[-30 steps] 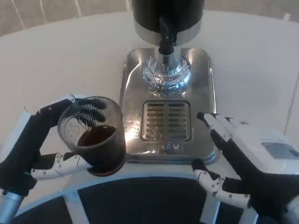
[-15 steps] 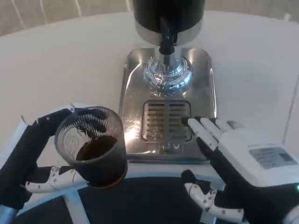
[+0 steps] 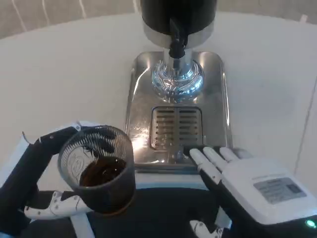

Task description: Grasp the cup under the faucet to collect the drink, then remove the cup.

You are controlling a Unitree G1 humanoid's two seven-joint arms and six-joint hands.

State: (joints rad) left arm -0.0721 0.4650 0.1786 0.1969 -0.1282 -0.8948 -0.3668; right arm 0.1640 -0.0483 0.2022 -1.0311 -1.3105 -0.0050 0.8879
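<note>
Cup (image 3: pixel 99 171) first: you have a ribbed, see-through tumbler with dark drink pooled in its lower part, sitting upright at the near left, beside the steel drip tray (image 3: pixel 218 99) and well clear of the faucet (image 3: pixel 176 42). Your left hand (image 3: pixel 37 183) wraps it, black fingers curling round the far side of the rim and a white finger reaching under the near side, so it is held. Your right hand (image 3: pixel 247 186) is back-up at the tray's front edge, fingers stretched forward and slightly apart; they hover well above the tray lip. It holds nothing.
</note>
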